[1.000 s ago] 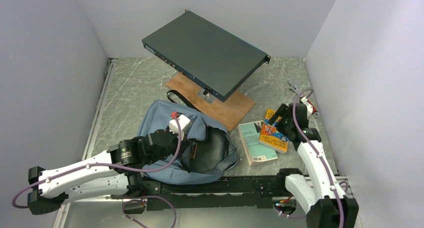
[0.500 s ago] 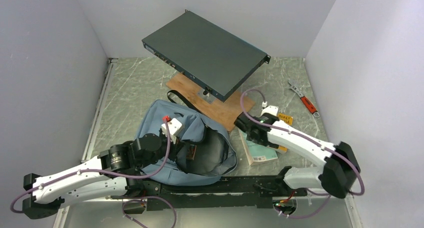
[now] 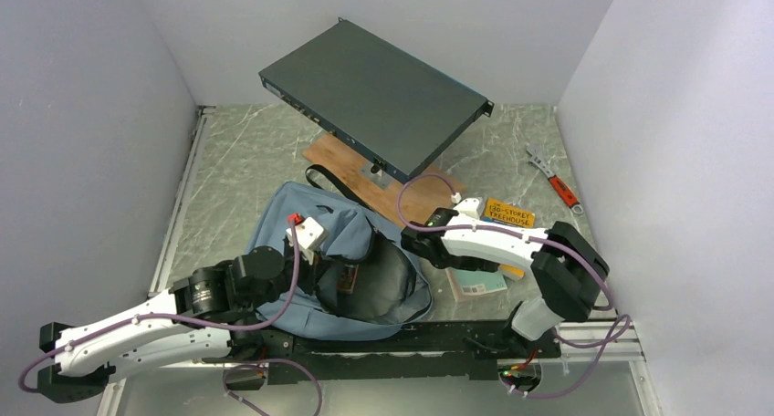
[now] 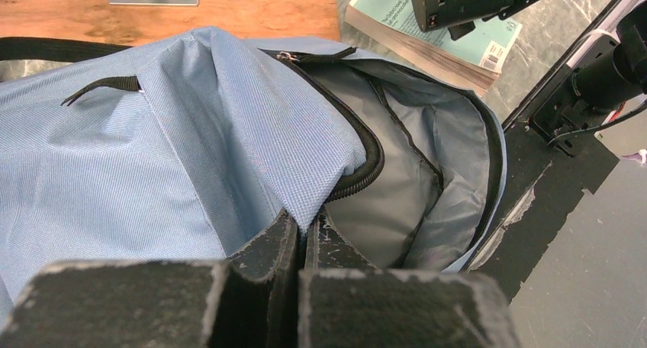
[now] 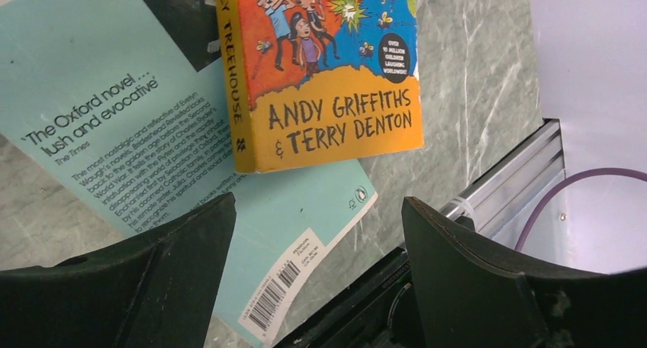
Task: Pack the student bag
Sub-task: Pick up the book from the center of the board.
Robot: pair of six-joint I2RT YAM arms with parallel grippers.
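left end effector [image 4: 301, 227] pinches student bag [image 4: 152, 157] rim; right end effector [image 5: 317, 211] (spread wide) hovers over orange book [image 5: 328, 81].

Legible print: two book covers, right wrist and top views.
"ANDY GRIFFITHS & TERRY DENTON" is being shown on the front of the orange book [image 5: 320, 66], with "TREEHOUSE" on its spine; "STOREY TREEHOUSE" is being read on it in the top view. "'The Oxford novel... lush and evocative' The Times" is being displayed on the teal book [image 5: 114, 157], above a barcode [image 5: 268, 296] with illegible digits.
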